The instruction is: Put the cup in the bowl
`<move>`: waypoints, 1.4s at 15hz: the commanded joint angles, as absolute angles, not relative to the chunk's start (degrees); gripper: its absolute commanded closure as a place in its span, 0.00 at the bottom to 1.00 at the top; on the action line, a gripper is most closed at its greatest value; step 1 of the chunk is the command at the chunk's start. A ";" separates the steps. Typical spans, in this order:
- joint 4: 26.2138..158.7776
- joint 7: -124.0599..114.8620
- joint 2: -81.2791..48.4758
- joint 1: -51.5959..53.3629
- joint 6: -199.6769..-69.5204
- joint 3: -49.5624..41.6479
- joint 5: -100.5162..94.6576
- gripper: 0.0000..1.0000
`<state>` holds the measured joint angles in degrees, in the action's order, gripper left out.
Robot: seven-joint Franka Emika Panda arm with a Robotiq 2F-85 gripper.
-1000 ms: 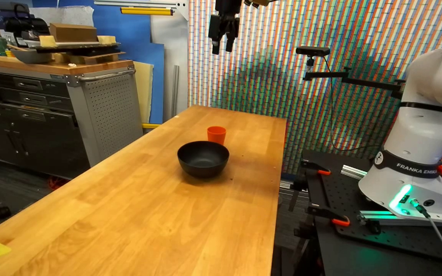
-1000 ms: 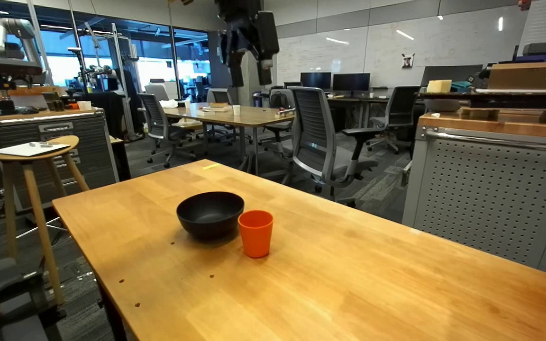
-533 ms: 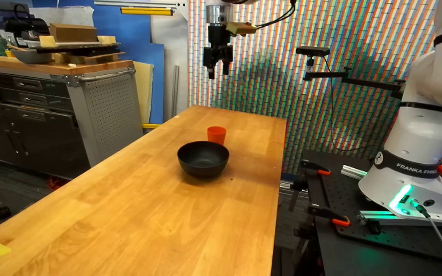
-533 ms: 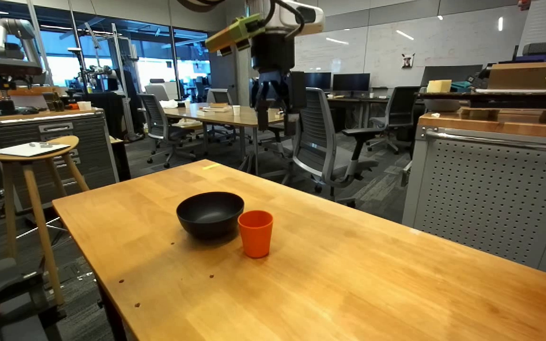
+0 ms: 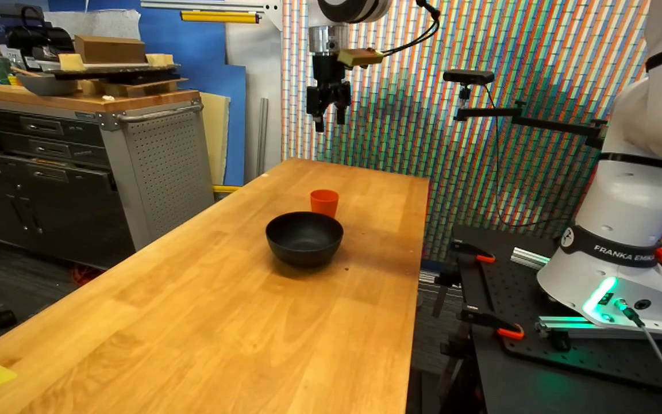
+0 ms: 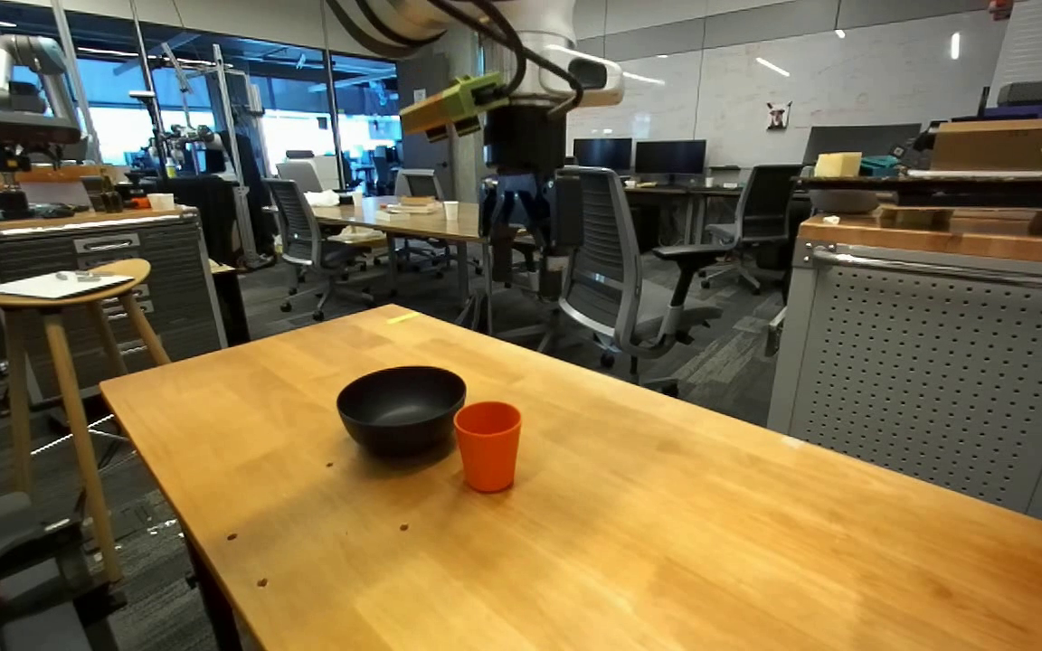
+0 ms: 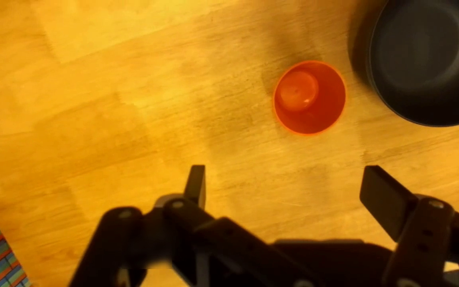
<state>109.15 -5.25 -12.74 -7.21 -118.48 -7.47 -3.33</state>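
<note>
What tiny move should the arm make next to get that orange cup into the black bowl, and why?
Probably shift the open gripper across until it is over the orange cup. In the wrist view the cup shows beyond the fingers, not between them; in both exterior views the gripper hangs clear of it, so there seems room to line up.

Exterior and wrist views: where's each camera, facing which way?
In an exterior view: raised, looking lengthwise along the table, bowl nearest; base, arm, tool show.
In an exterior view: raised, facing chairs, cup nearest; arm's end, tool show.
Wrist view: on the arm, facing down at cup; tool fingers show.
Both exterior views share cup, bowl, tool.
</note>
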 commanded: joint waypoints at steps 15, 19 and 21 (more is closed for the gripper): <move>112.80 -6.55 -23.42 -8.45 -125.97 -7.86 1.65 0.00; 112.96 -6.36 -26.01 -8.77 -128.47 -7.72 2.01 0.00; 112.67 -6.36 -27.11 -8.56 -129.61 -7.76 1.51 0.00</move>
<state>113.13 -6.37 -25.79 -8.43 -127.33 -7.71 0.82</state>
